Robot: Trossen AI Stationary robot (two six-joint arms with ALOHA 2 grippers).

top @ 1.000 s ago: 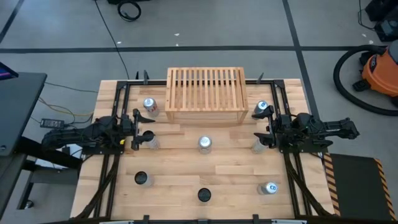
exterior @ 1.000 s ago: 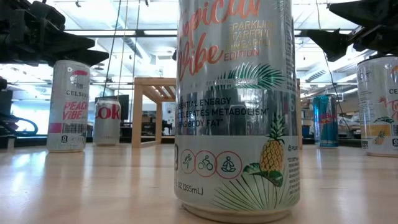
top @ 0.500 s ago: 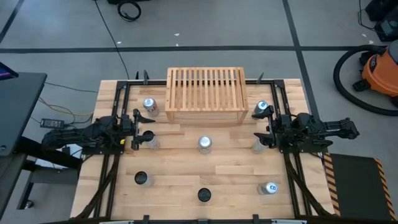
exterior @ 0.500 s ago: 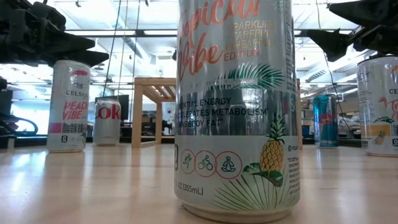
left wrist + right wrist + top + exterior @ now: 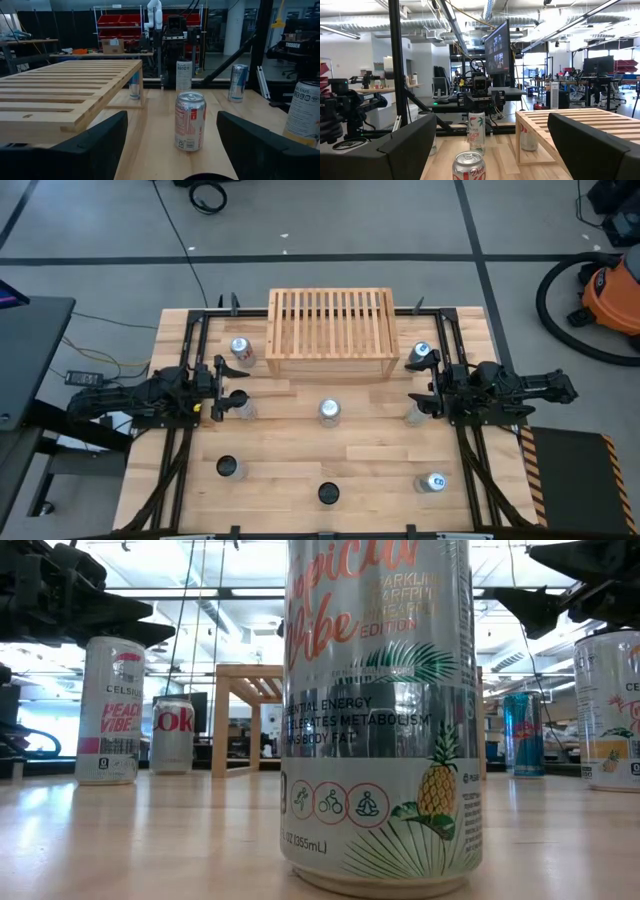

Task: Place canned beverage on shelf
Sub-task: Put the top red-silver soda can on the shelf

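Note:
The light-wood shelf (image 5: 330, 332) stands at the table's far middle; it also shows in the left wrist view (image 5: 65, 95) and the right wrist view (image 5: 580, 125). Several cans stand upright on the table. A silver and red can (image 5: 329, 411) stands at the centre, and it also shows in the left wrist view (image 5: 190, 121) and the right wrist view (image 5: 468, 167). My left gripper (image 5: 218, 388) hovers open at the left, above and beside a can (image 5: 238, 402). My right gripper (image 5: 432, 390) hovers open at the right, near another can (image 5: 415, 415). Neither gripper holds anything.
Other cans (image 5: 240, 350) stand left of the shelf, right of it (image 5: 421, 355), and along the near side (image 5: 228, 468), (image 5: 328, 493), (image 5: 434, 482). The tall pineapple-print can (image 5: 380, 710) fills the low view. Dark frame rails (image 5: 185, 440) run along both table sides.

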